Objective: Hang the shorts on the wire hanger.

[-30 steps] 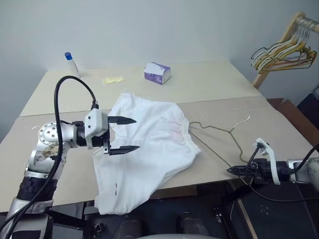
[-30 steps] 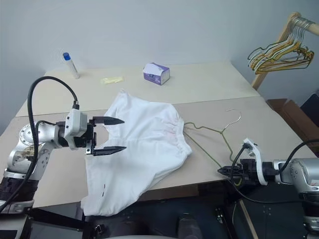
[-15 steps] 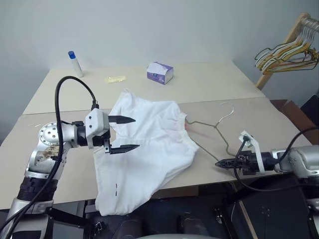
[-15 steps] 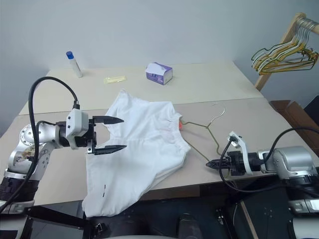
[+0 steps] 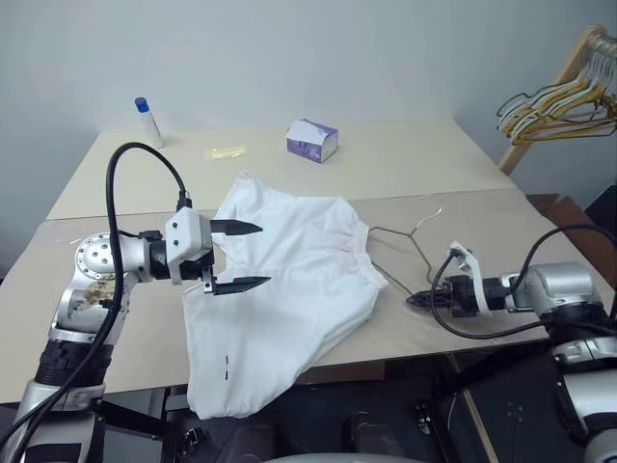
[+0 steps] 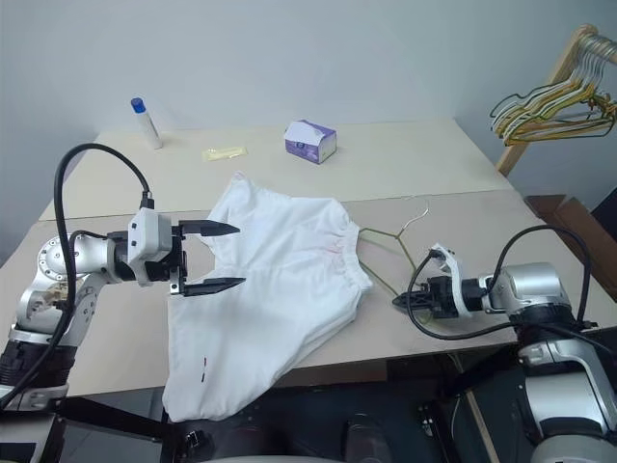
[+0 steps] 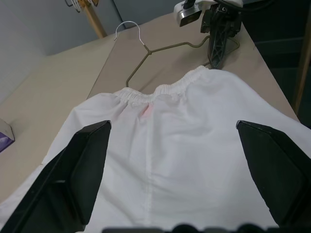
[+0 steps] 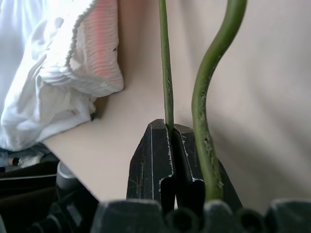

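Note:
The white shorts [image 5: 289, 289] lie flat on the table [image 5: 463, 164], one leg hanging over the front edge. My left gripper [image 5: 255, 256] hovers open just above their left side, fingers spread wide, nothing between them. The thin olive wire hanger [image 5: 416, 241] lies right of the shorts, its near corner at the elastic waist [image 8: 73, 63]. My right gripper [image 5: 415, 299] is shut on the hanger's lower wire [image 8: 165, 73] close to the table's front edge. From the left wrist, the shorts [image 7: 184, 126], the hanger [image 7: 160, 48] and the right gripper [image 7: 216, 48] are all visible beyond them.
At the back of the table stand a blue-capped bottle [image 5: 147, 121], a small yellow packet [image 5: 227, 152] and a purple-and-white box [image 5: 311, 141]. A wooden rack with a bunch of mixed hangers [image 5: 559, 96] stands beyond the table's right end.
My right gripper has slid left along the table's front toward the shorts, dragging the hanger with it, so the hanger now reaches further into the waistband. The left gripper has stayed put.

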### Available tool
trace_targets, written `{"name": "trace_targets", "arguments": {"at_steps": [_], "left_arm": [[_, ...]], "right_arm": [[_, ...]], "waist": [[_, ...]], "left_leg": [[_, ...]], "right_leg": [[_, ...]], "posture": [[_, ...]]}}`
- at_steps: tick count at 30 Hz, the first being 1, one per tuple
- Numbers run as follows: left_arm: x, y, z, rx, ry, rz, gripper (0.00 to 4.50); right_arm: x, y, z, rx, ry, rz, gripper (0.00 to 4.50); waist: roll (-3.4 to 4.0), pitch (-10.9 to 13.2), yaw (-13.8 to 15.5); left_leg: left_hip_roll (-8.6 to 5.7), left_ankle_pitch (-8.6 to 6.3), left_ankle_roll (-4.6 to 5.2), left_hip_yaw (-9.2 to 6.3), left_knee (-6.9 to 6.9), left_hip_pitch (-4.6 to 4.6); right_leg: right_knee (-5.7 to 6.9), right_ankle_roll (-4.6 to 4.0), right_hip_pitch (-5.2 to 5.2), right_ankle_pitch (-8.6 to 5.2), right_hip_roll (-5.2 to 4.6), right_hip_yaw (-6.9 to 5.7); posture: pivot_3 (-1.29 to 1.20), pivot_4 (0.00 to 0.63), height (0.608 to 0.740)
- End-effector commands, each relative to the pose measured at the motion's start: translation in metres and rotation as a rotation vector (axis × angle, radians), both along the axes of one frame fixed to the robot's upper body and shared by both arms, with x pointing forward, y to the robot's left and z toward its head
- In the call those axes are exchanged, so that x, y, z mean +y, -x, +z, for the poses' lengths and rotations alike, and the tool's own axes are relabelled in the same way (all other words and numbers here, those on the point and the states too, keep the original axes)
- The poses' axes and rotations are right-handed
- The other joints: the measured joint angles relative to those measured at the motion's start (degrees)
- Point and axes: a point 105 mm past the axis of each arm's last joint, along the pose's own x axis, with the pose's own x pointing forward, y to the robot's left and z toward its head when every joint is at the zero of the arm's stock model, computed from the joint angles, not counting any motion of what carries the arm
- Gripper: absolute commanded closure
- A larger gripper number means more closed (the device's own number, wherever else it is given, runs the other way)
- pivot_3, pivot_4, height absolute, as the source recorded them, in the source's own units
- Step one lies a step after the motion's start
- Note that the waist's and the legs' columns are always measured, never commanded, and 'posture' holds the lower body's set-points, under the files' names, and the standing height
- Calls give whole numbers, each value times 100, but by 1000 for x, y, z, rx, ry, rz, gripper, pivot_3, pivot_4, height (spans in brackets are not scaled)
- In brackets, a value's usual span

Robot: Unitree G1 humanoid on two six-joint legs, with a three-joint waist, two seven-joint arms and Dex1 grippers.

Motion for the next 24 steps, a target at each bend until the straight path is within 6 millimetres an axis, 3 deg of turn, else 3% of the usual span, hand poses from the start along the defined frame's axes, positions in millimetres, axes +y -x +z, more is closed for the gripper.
{"name": "trace_targets", "arguments": {"at_steps": [1,11,18,24], "left_arm": [[-3,1,9,-54,5,-5,23],[-1,0,10,-65,-1,0,23],[-1,-2,11,-75,-11,-8,23],[-4,-7,12,-87,-13,-22,23]], "right_arm": [[2,-8,11,-39,-51,-1,4500],[14,-24,12,-91,-101,-30,4500],[2,-50,51,-505,112,21,4500],[9,-52,89,-872,408,178,4500]], "waist": [[1,0,3],[5,3,-4],[8,4,4],[8,4,5]], "left_leg": [[0,0,0,-1,0,0],[1,1,-3,-5,-1,0],[-1,3,-5,-4,-1,-6],[-1,3,-6,9,-3,-10]], "right_leg": [[1,0,0,0,0,-1],[2,0,1,0,0,-3],[2,1,-6,1,-2,-4],[-1,3,-9,-1,-3,-9]], "posture": [[96,45,740],[101,39,740],[82,21,740],[52,11,740]]}}
